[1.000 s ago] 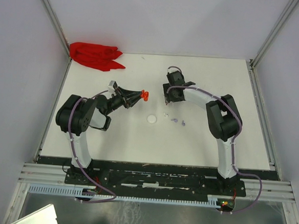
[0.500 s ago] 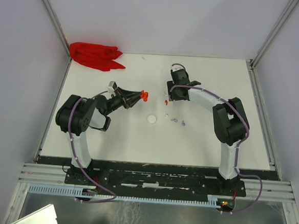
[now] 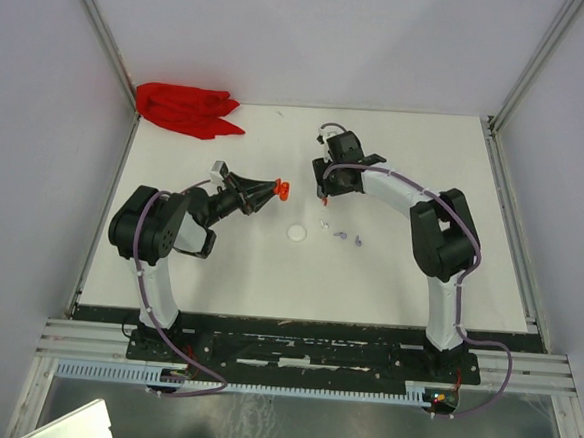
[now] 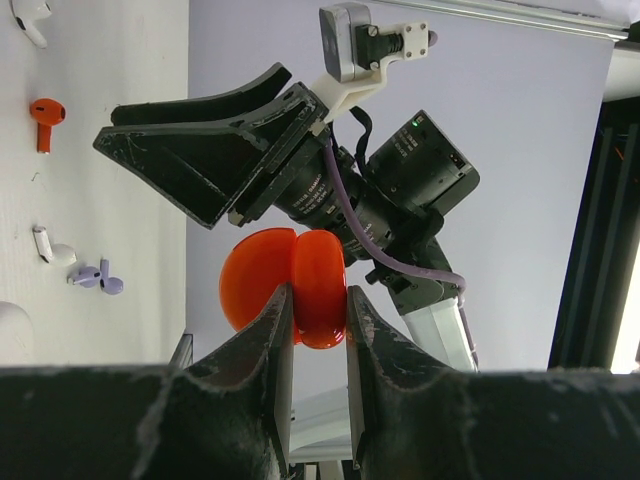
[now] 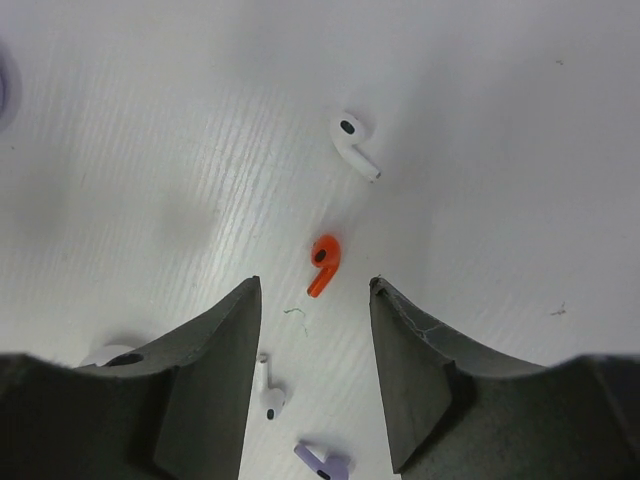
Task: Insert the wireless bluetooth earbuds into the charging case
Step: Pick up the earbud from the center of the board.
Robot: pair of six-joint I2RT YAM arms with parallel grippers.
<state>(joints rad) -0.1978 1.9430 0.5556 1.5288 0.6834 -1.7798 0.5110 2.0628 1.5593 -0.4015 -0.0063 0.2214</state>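
My left gripper [image 4: 318, 320] is shut on the red charging case [image 4: 290, 285], holding it off the table with its lid open [image 3: 282, 188]. A red earbud [image 5: 323, 262] lies on the white table just beyond the tips of my right gripper [image 5: 315, 283], centred on the gap. That gripper is open and holds nothing; it hangs over the table's middle [image 3: 324, 186]. A whitish earbud [image 5: 355, 143] lies farther out, and another whitish earbud [image 5: 268, 390] lies by the left finger. A purple earbud [image 5: 325, 462] shows at the bottom edge, with the purple pair [image 3: 349, 237] near the table's centre.
A round white disc [image 3: 297, 233] lies on the table between the arms. A crumpled red cloth [image 3: 184, 108] sits at the back left corner. Grey walls and metal frame rails enclose the white table [image 3: 419, 268].
My right gripper has shifted slightly back and left over the red earbud, and its jaws have narrowed. The left gripper and the case have not moved.
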